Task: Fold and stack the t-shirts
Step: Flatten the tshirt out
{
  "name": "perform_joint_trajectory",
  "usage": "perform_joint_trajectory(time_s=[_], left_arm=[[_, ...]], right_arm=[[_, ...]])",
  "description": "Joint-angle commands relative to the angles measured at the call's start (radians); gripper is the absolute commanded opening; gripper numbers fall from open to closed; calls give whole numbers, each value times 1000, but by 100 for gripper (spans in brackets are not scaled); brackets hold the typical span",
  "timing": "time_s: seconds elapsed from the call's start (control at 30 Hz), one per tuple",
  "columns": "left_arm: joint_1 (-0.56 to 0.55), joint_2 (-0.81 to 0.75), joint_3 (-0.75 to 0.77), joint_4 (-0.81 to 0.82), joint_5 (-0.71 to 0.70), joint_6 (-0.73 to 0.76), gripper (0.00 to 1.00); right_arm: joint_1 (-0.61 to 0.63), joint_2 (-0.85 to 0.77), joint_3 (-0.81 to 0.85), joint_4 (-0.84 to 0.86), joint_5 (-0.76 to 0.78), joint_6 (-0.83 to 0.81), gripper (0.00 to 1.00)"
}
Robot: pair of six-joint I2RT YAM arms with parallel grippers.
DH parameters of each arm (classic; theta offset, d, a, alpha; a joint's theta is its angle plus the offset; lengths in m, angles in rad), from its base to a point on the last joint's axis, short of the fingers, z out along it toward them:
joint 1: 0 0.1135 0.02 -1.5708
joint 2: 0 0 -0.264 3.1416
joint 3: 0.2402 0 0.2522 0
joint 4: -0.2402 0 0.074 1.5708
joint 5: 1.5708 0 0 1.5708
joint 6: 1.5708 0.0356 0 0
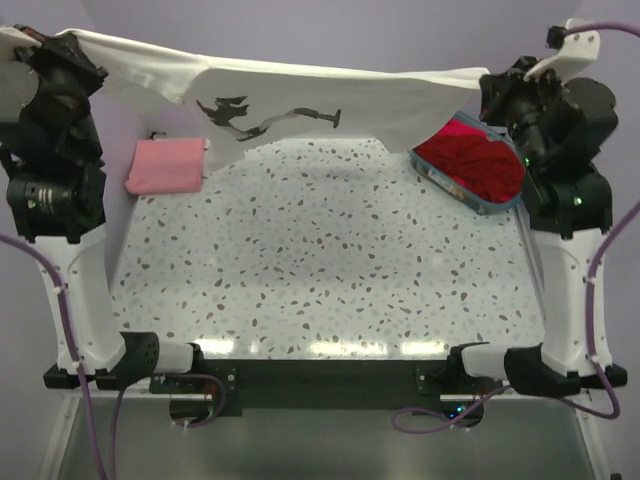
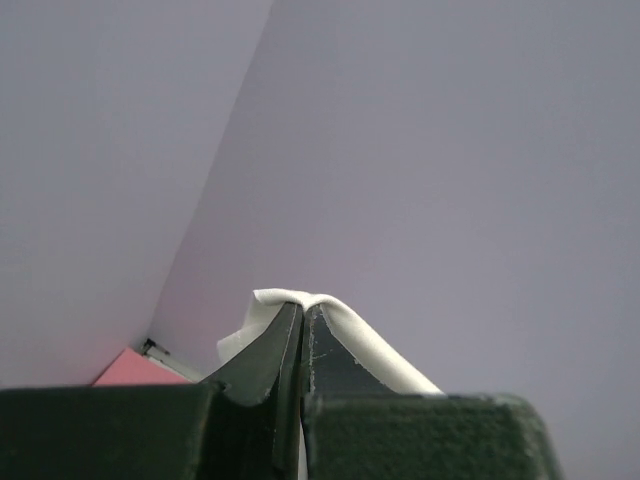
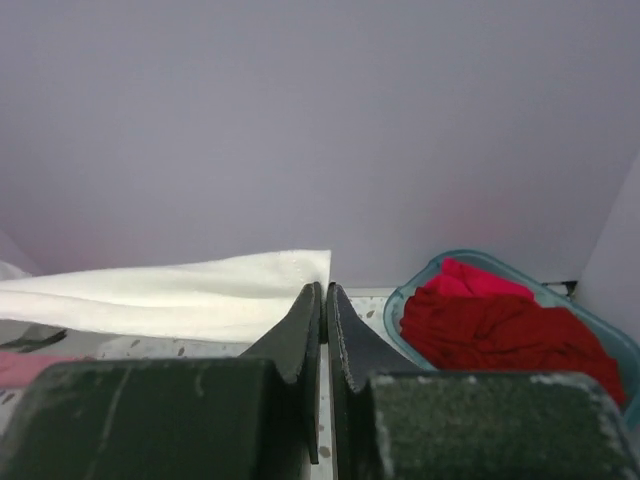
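- Top external view: the white shirt [image 1: 300,90] is held up in the air and pulled wide across the far side of the worktop [image 1: 320,290], with its black print showing toward the camera.
- Left jaws are closed on the shirt's left corner. In the left wrist view, white cloth is pinched between the tips and folds over them.
- Right jaws are closed on the right corner. In the right wrist view, a hemmed edge leaves the tips and runs off to the left.
- From above I cannot tell whether the shirt's lower edge touches the worktop or hangs clear of it.
- The pink shirt [image 1: 167,165] lies folded flat at the far left of the worktop, just below the raised cloth.
- The red shirts [image 1: 478,160] sit heaped in the basket [image 1: 497,209] at the far right, with the white shirt's corner passing over part of them.
- My reading of the step: the white shirt is being spread out between both arms, ready to be laid flat for folding. The pink one looks finished and the red ones not yet begun.
- The next move calls for both arms to come down together and draw toward the near edge, so that the cloth lands smooth on the bare middle of the worktop.
- The pull should be even on both corners, and neither grip should let go until the cloth is down.
- Watch that the shirt does not settle over the pink one or catch on the basket rim.
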Motion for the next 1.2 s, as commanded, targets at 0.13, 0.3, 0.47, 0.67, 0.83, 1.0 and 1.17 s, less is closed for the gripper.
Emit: perform_joint_trajectory(time_s=[0.13, 0.3, 0.47, 0.67, 0.83, 1.0, 1.17], left_arm=[[8, -120, 98, -6, -78, 165, 0], [-21, -135, 170, -6, -104, 266, 0], [-38, -89, 59, 45, -14, 337, 0], [-45, -20, -301, 179, 173, 361, 0], [-47, 98, -630, 392, 233, 363, 0], [-45, 356, -807, 526, 265, 361, 0], [-42, 563, -773, 549, 311, 318, 0]], right_arm=[[-12, -285, -123, 53, 91, -179, 0], [-12, -346, -112, 37, 97, -242, 0], [-12, -284, -98, -1, 80, -268, 0], [-12, -133, -250, -18, 97, -268, 0], [-12, 0, -511, 160, 88, -271, 0], [-12, 221, -658, 364, 82, -264, 0], [-14, 468, -662, 487, 25, -252, 0]])
